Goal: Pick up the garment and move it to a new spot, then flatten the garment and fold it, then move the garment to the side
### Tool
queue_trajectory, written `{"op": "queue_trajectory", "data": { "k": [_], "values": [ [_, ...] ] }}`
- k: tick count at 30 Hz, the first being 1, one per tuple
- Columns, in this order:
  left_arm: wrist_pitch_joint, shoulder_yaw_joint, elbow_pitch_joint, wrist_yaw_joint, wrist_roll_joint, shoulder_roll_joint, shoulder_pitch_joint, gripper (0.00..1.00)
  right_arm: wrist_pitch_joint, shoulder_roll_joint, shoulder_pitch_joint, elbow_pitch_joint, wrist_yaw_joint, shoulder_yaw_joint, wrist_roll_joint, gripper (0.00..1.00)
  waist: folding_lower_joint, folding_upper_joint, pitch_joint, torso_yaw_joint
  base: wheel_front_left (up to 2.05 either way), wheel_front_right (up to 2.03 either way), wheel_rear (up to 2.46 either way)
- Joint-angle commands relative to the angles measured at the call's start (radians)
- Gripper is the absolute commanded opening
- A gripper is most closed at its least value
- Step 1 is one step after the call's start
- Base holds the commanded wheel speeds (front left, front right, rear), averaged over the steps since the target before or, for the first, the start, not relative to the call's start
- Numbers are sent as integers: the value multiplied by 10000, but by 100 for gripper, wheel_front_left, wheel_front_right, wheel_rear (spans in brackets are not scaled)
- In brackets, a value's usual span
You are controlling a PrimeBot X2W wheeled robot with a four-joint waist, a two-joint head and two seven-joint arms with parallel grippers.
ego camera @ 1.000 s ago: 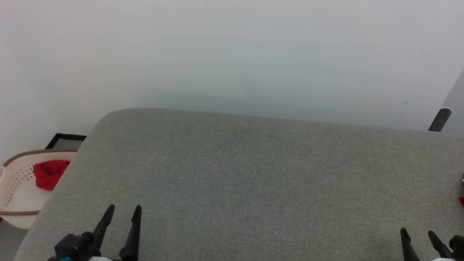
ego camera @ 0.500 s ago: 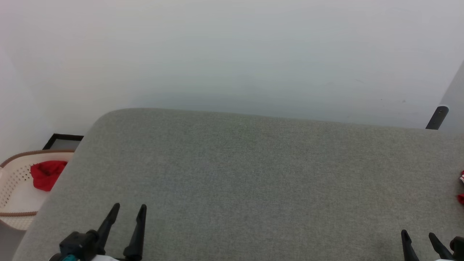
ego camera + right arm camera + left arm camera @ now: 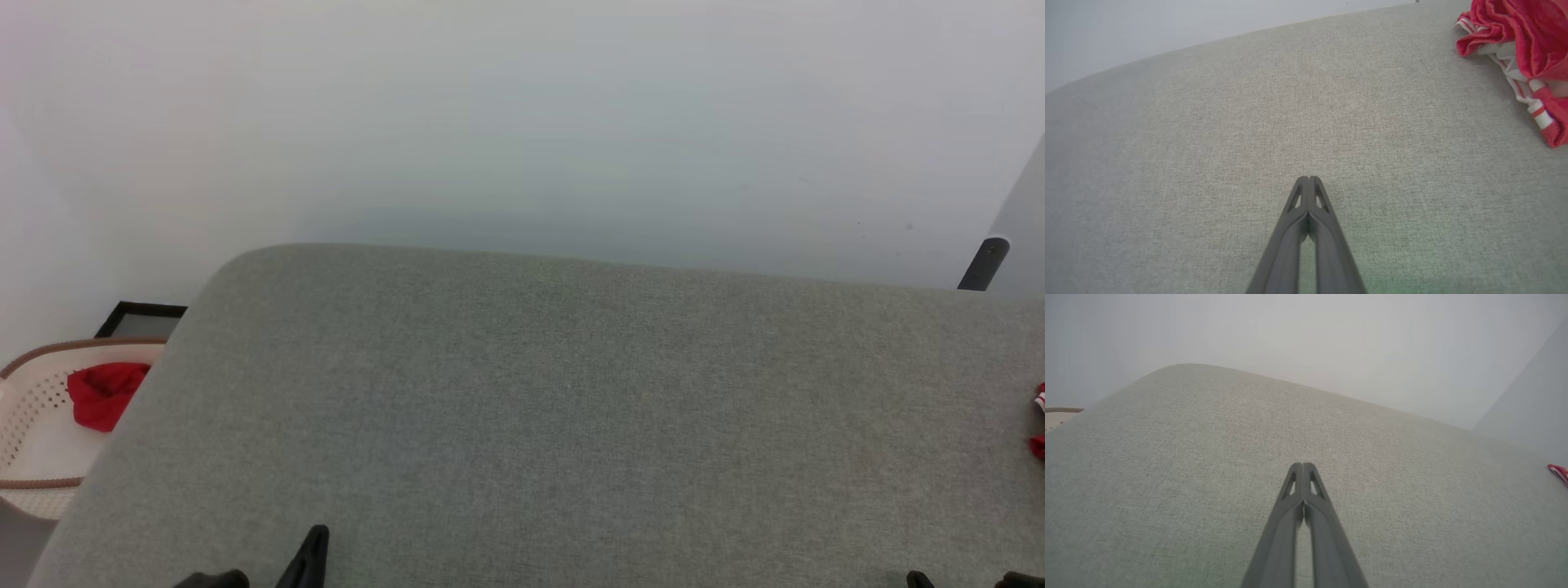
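Left wrist view: left claw [image 3: 1303, 465] has snapped shut from wide open, and so has the right claw [image 3: 1309, 178].
Both are empty over the grey cushion [image 3: 1208, 122]. The garment [image 3: 1515, 45] lies bunched at the cushion's right edge, untouched, so pickup looks not yet begun.

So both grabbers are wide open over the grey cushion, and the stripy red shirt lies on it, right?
Not open: the left gripper and the right gripper are shut tight, as the wrist views show. They are over the grey cushion, and the stripy red shirt lies on it.
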Motion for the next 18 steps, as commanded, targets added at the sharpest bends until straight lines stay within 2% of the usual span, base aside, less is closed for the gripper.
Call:
{"op": "queue_trajectory", "data": {
  "k": [1, 18],
  "values": [
    [73, 147, -174, 0, -365, 33, -249, 0, 1, -36, -255, -135, 0, -1, 446, 0, 0, 0, 10, -3, 0, 0, 0],
    [862, 691, -264, 1, -2829, -392, -661, 0, 26, 18, -749, -183, -2, 202, 3426, 0, 0, 0, 142, -51, 0, 0, 0]
  ]
}}
